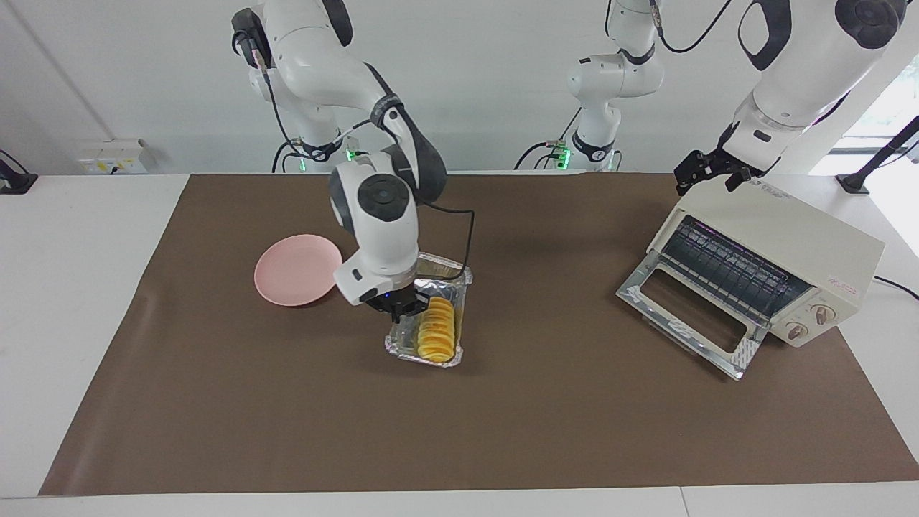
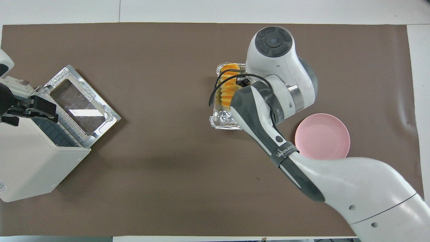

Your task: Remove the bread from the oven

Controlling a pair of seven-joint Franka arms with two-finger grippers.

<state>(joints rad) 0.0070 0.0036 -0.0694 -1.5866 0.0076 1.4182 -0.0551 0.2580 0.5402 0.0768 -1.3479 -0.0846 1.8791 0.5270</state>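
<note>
In the foil tray (image 1: 427, 337), held up off the brown surface (image 1: 546, 402), well apart from the oven (image 1: 768, 269), the bread (image 1: 438, 332) is already out. The right tool (image 1: 415, 305) is lowered onto the loaf's end; whether it is clenched on the bread cannot be told. The pink plate (image 1: 296, 269), just beside this tool, is probably the loaf's destination. The left tool (image 1: 707, 171) is held above the oven's top corner, waiting, its jaws open. The oven door (image 1: 686, 316) is folded down.
</note>
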